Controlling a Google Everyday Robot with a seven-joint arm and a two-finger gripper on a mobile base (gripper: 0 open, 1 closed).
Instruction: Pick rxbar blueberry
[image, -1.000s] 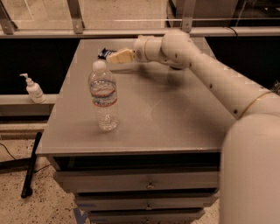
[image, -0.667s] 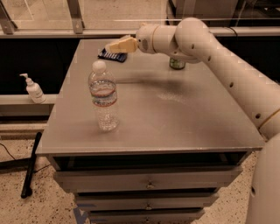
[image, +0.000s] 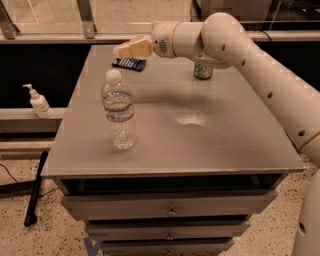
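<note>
Camera view: rxbar blueberry (image: 129, 63) lies flat on the bench (image: 200, 140), near the far left edge, not lifted. Gripper (image: 131, 48) hangs just above it, pointing left, with nothing visibly in it; whether it is open or closed I cannot tell. Water bottle (image: 119, 112) stands upright toward the front left, well apart from the bar. Green can (image: 202, 71) sits far side, partly behind the arm. Judgement: reach is in place; descent, grasp and lift not yet done.

tool (image: 122, 49) above rxbar blueberry (image: 129, 63), far table (image: 225, 135) edge, water bottle (image: 119, 112) nearer
</note>
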